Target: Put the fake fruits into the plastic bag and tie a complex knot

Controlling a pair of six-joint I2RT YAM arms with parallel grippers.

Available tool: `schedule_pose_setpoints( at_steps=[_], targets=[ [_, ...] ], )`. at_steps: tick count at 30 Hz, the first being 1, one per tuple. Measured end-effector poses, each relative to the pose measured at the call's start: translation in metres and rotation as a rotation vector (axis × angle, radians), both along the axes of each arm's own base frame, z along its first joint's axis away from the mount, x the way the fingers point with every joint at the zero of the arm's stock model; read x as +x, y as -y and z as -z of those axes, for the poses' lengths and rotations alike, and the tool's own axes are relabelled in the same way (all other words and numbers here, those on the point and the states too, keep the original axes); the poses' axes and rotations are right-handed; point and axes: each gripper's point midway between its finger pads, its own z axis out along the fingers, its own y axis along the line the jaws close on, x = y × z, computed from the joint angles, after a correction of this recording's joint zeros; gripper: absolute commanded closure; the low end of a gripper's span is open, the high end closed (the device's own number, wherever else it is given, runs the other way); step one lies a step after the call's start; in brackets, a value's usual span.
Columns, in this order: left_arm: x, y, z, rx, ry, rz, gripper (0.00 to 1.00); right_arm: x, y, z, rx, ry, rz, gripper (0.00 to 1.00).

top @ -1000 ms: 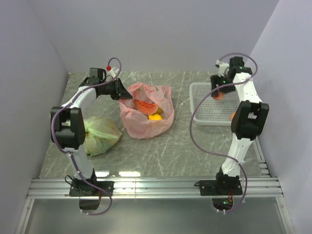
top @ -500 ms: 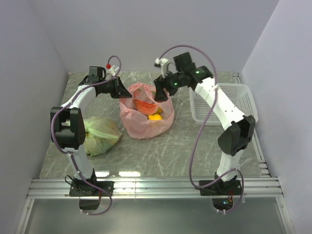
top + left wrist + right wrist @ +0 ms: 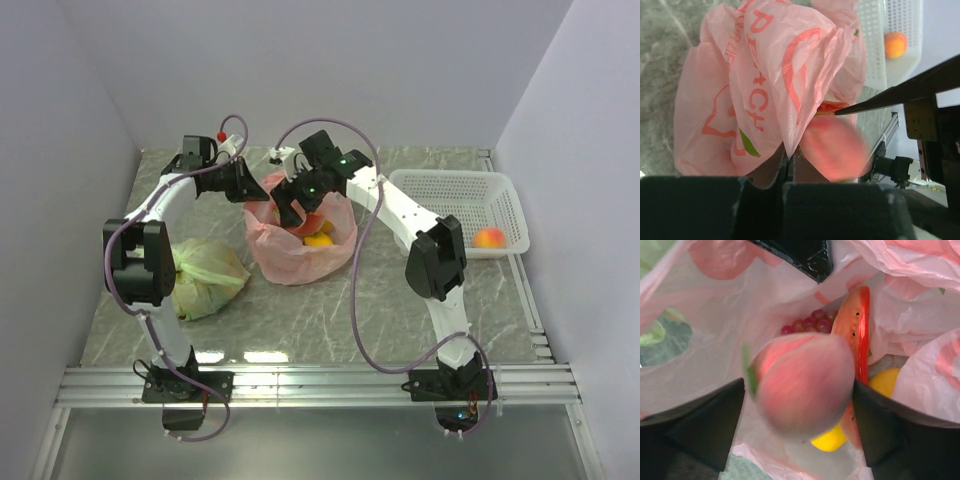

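The pink plastic bag [image 3: 298,255] sits open at mid-table. My left gripper [image 3: 247,186] is shut on its rim, the film pinched between the jaws [image 3: 789,155]. My right gripper [image 3: 292,207] hangs over the bag's mouth, open. A peach-pink fruit [image 3: 807,380] shows blurred between its sharp fingers, with a gap on the left side. Inside the bag lie a watermelon slice [image 3: 856,322], dark red grapes [image 3: 810,324] and a yellow fruit [image 3: 830,439]. No knot is in view.
A white basket [image 3: 455,190] stands at the right with one peach [image 3: 489,238] in it. A knotted pale green bag [image 3: 205,272] lies beside the left arm. Walls close in the table on three sides.
The right arm swung from the basket across to the bag's mouth carrying the peach, and its jaws widened. The left jaws closed fully on the bag's rim.
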Motion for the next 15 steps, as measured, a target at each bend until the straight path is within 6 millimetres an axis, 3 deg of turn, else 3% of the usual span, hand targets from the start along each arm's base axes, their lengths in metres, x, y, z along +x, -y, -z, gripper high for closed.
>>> schedule_pose_setpoints(
  at_steps=[5,8,11,15],
  targets=[
    [0.008,-0.005,0.005,0.042,-0.024,-0.036,0.99,0.003,0.004,-0.005,0.003,0.012,0.015,0.01],
    [0.008,-0.007,0.007,0.057,-0.038,-0.047,1.00,0.007,0.021,-0.017,0.022,0.011,0.040,0.00],
    [0.008,-0.009,0.009,0.068,-0.046,-0.057,1.00,0.014,0.064,-0.039,0.041,0.014,0.109,0.00],
    [0.009,-0.011,0.012,0.088,-0.051,-0.069,0.99,0.036,0.160,-0.072,0.018,0.078,0.282,0.02]
  ],
)
